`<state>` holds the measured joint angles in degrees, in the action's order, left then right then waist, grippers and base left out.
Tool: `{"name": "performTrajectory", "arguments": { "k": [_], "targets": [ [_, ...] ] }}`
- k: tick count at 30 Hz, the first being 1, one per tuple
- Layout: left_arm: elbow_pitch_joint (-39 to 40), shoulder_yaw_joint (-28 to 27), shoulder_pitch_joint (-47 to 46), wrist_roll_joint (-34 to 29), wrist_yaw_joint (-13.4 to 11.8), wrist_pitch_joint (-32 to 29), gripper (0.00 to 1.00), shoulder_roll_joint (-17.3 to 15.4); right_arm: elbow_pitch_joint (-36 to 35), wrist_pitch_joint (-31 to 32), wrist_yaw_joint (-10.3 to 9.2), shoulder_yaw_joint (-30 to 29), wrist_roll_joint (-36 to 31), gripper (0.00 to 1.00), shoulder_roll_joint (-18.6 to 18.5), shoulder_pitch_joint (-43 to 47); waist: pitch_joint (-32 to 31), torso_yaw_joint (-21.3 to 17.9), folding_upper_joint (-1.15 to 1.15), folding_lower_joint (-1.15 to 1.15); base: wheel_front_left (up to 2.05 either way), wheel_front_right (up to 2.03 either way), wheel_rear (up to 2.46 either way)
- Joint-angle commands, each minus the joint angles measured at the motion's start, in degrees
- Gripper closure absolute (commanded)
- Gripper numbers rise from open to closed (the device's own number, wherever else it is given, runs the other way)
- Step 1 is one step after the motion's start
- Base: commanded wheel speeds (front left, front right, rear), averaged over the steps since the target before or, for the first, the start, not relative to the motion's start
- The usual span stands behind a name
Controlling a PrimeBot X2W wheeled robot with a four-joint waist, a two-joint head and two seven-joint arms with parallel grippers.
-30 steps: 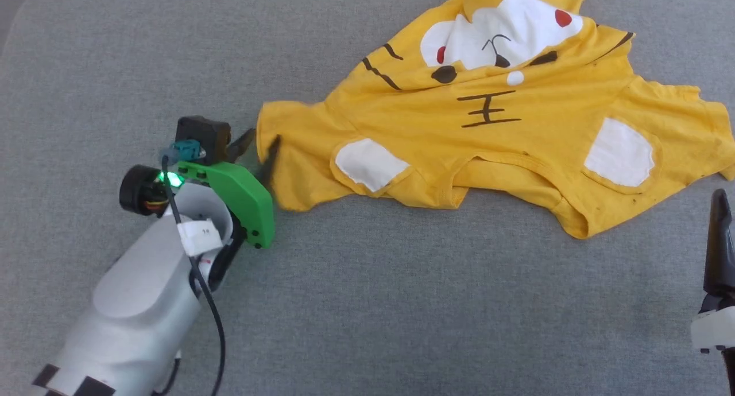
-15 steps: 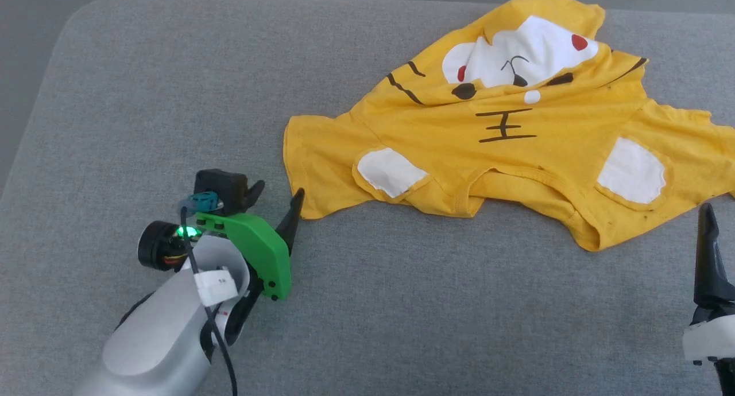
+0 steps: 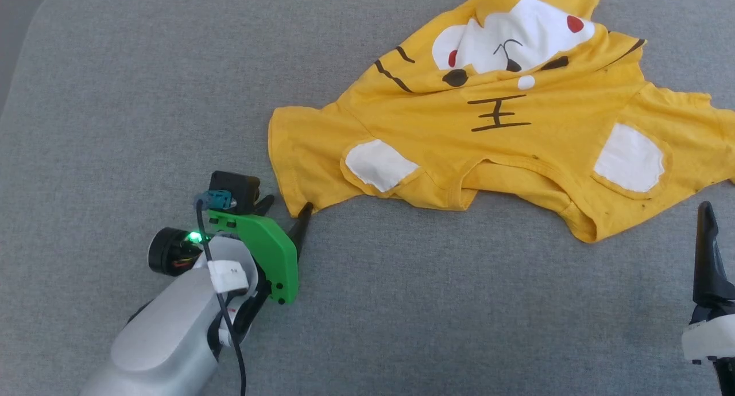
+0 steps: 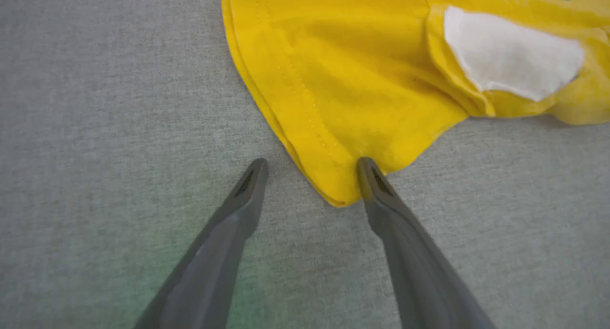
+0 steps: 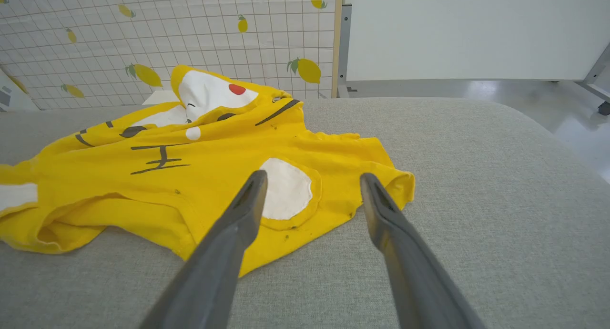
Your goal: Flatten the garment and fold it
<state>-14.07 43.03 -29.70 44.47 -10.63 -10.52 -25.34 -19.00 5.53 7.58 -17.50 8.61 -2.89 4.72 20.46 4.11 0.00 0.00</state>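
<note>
The grey cushion (image 3: 115, 97) carries everything. The garment (image 3: 494, 138) lies on its far right part. The neckline faces me and both sleeves are thrown outward. The body is bunched toward the far edge, so the cat face (image 3: 517, 34) is creased over itself. It is nowhere near flat.

My left arm (image 3: 166, 338) reaches in from the near left. My left jaws stand spread wide and grasp nothing. The corner of the near-left sleeve (image 4: 343, 90) lies in the gap between my two fingers (image 4: 238, 200), and the tip of the other finger touches its hem. My right jaws are also released and empty. They hang above the cushion toward its right edge, just short of the right-hand sleeve (image 5: 376, 176).

I see a few ways this could go wrong:

- **Shallow grip.** Only the very corner sits between my left fingers. If I close here I may pinch one layer or just the hem, and it could slip out as soon as I pull.
- **Snagging.** One fingertip already rests on the cloth. Any sideways move with the jaws open could catch the sleeve and rumple it further.
- **Dragging.** The cushion's weave looks grippy. Pulling one sleeve alone would probably drag the whole shirt in a lump instead of spreading it.
- **Far edge.** The bunched body sits close to the far edge, so a push that way could send it over.
- **Sleeves only.** Tugging the sleeves will not undo the crease across the face.
</note>
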Motion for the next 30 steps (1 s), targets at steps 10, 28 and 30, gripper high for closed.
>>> {"name": "performTrajectory", "arguments": {
  "k": [10, 28, 30],
  "targets": [
    [-4.61, 3.22, -0.07, 2.42, 2.93, -6.01, 1.0, 1.92, 0.06, -0.17, -0.09, -0.12, 0.58, 0.0, 0.02, -0.9, 0.41, -0.35, 0.0, 0.0, 0.0, 0.0, 0.0],
    [9.02, -10.93, 13.39, 11.72, -2.31, 10.02, 1.0, 0.29, 2.55, -0.51, -0.09, -0.25, 1.49, 0.0, 0.02, 1.45, -7.18, 1.2, 0.0, 0.0, 0.0, 0.0, 0.0],
    [12.86, -13.06, 17.8, 13.27, -4.17, 10.53, 1.0, -1.78, 2.71, -0.5, -0.09, -0.2, 1.59, 0.0, 0.02, 1.92, -8.0, 1.6, 0.0, 0.0, 0.0, 0.0, 0.0]
  ]
}}
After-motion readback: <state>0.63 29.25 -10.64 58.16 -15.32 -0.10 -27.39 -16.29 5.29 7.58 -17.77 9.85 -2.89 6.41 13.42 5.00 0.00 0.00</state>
